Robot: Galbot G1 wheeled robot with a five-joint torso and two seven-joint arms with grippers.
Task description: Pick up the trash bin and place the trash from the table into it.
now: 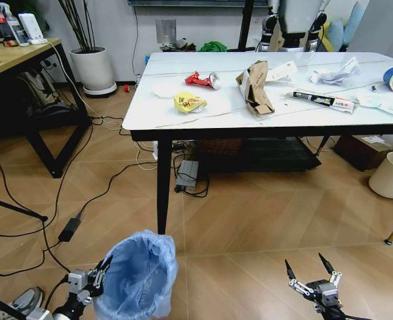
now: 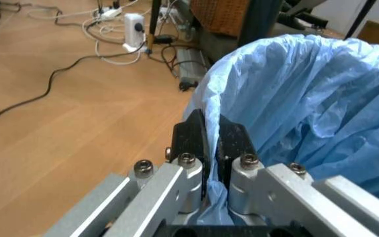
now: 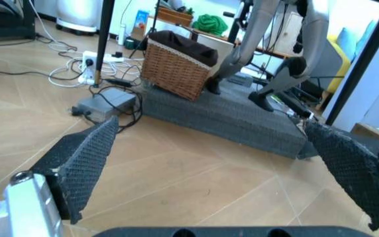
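The trash bin (image 1: 141, 275) stands on the wooden floor just in front of me, near the table's front left leg, its crinkled light-blue bag open at the top. Ahead I see the table (image 1: 263, 119), its white marble-look top carrying the trash: folded brown cardboard (image 1: 255, 87), crumpled white paper (image 1: 335, 72), a yellow wrapper (image 1: 189, 102) and a crushed red can (image 1: 203, 80), all well apart from the bin. My left gripper (image 1: 101, 270) is at the bin's left rim, fingers (image 2: 193, 136) pinched together on the bag's edge. My right gripper (image 1: 309, 268) hangs low over bare floor to the right, jaws spread wide, holding nothing.
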